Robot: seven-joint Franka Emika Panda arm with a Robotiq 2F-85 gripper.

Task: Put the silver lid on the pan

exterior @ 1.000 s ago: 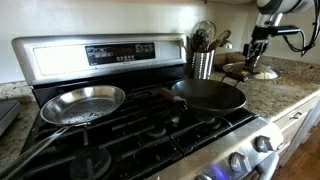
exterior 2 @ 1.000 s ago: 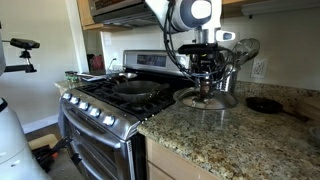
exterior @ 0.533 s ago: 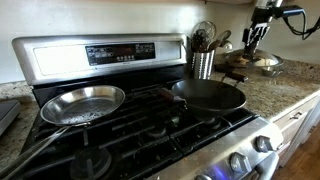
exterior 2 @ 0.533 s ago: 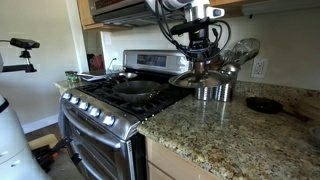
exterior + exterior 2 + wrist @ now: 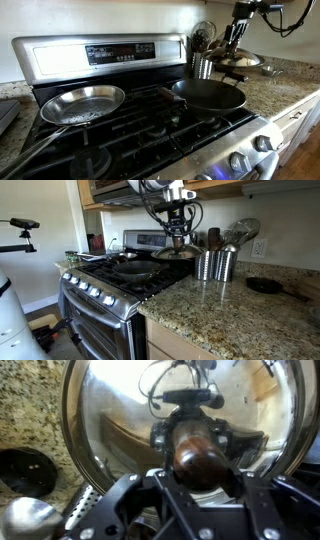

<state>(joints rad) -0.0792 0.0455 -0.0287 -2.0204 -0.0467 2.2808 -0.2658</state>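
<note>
**Current state.** In the wrist view the gripper [image 5: 200, 478] is pinched on the dark centre knob [image 5: 198, 452] of the silver lid [image 5: 110, 405], with one finger on each side. The lid's dome fills most of that frame. In both exterior views the lid [image 5: 241, 61] [image 5: 177, 253] hangs in the air below the gripper, clear of every surface. It sits in the upper right of one frame and upper centre of the other. The pan [image 5: 208, 94] [image 5: 134, 268] rests on a stove burner, lower than the lid and left of it in both frames. The lid is not yet over the pan.

**Hazards, as judged from this position.**
- Collision: the utensil holder [image 5: 203, 64] stands near the likely travel path. A low or direct sweep could let the lid rim strike it or the utensils standing in it.
- Tilt: the lid is held only by its small knob. A fast move or a sudden stop could make it rock or turn in the pinch, so one edge would land first.
- Misalignment: lid and pan look nearly equal in width. An off-centre descent would leave the rim resting on the pan edge, and the lid could slide off.
- Early release: letting go from height would make the lid bounce or shift the pan.
- Wrong target: the shiny steel frying pan [image 5: 82, 102] sits at left of the frame. It is not the destination.
</note>
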